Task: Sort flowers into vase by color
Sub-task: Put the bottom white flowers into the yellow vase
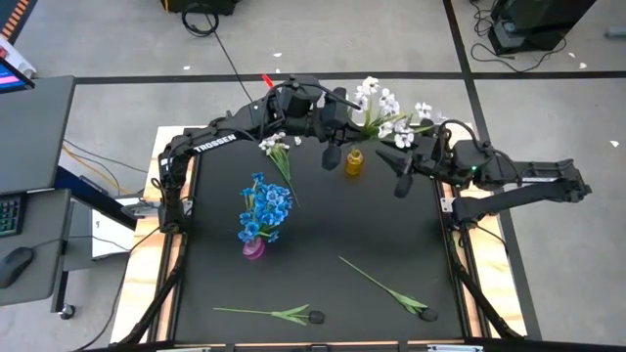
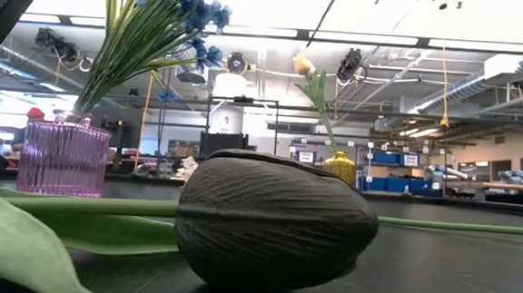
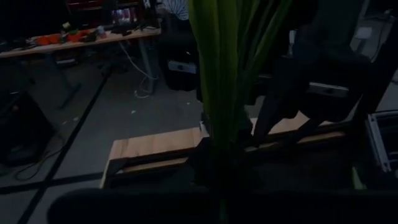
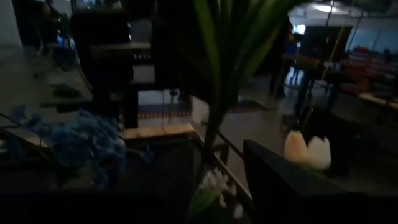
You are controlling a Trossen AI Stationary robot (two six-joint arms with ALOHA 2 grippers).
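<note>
Tulip bud [image 2: 270,224] fills the low view. Left gripper [image 1: 344,115], pinching white flowers [image 1: 377,103], twelve o'clock: pass stems between the two grippers. Right gripper [image 1: 391,154]: cannot tell.

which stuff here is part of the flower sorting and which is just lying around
Part of the job:
- blue flowers in the purple vase
- yellow vase
- white flower spray, at the left end effector
- small white sprig on the mat
- two tulip stems at the near edge

Just lying about:
- keyboard and mouse on the side desk
- floor cables
</note>
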